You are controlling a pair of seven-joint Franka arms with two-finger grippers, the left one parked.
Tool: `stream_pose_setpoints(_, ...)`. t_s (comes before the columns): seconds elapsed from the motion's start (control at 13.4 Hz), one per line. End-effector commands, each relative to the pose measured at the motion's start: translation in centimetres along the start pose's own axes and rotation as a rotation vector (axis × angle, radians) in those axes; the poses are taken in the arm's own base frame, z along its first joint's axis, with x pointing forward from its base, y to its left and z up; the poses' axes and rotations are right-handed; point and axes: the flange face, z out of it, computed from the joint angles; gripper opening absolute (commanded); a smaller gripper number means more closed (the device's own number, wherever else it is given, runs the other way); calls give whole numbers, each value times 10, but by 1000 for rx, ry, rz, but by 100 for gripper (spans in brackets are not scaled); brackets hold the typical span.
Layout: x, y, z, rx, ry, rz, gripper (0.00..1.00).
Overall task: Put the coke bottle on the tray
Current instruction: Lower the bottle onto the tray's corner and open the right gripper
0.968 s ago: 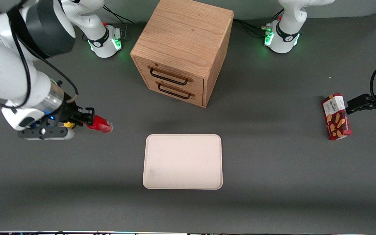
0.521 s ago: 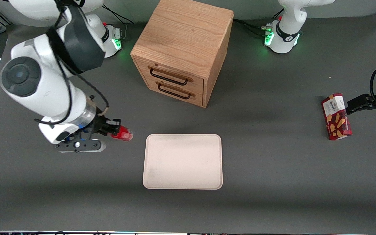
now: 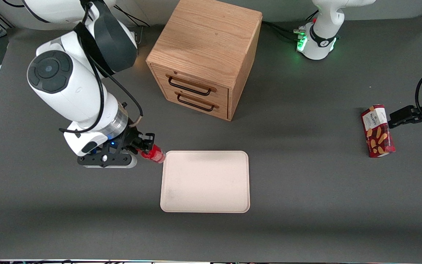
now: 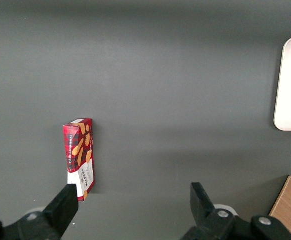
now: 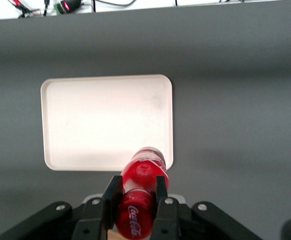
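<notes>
We see the claw (image 3: 145, 146) raised over the tabletop (image 3: 306, 183) toward the working arm's end, closed around the coke bottle (image 3: 154, 154). In the right wrist view the two fingers (image 5: 160, 192) press on either side of the coke bottle (image 5: 140, 197), which lies lengthwise between them with its white script showing and its base end reaching out past the fingertips. In the front view that base end hangs right at the corner of the tray (image 3: 205, 183), at the edge closest to the claw; whether it is already above the rim or just short of it we cannot tell from that view. In the right wrist view the bottle's tip overlaps the near corner of the tray (image 5: 85, 125).

The tray lies flat on the tabletop just ahead of the claw, with nothing on it. A wooden drawer cabinet (image 3: 205, 58) stands farther from the front camera than the claw and the tray, its two dark handles turned toward the tray. Well away from the claw, toward the parked arm's end of the tabletop, a red snack box (image 3: 377, 131) lies flat on the surface; it also shows in the left wrist view (image 4: 80, 165).
</notes>
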Motion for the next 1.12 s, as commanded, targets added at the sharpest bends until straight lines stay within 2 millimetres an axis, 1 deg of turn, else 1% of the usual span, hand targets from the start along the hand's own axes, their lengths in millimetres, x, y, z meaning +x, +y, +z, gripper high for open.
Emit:
stream_pose_setpoints(0.0, 22, -5, 31, 14, 58, -46, 0)
stream_pose_setpoints(0.07, 27, -6, 46, 16, 64, -45, 0)
stream_pose_setpoints(0.15, 29, -6, 63, 9, 52, -44, 0)
stream_pose_setpoints(0.22, 30, -5, 85, -4, 24, -37, 0)
stream_pose_setpoints(0.3, 32, -5, 100, -1, 33, -35, 0)
stream_pose_setpoints(0.45, 32, -4, 136, -6, 24, -32, 0)
stream_pose_setpoints(0.67, 32, -2, 181, -28, 52, -45, 0)
stream_pose_setpoints(0.82, 30, 0, 202, -34, 62, -52, 0)
stream_pose_setpoints(1.04, 29, 1, 215, -37, 58, -54, 0)
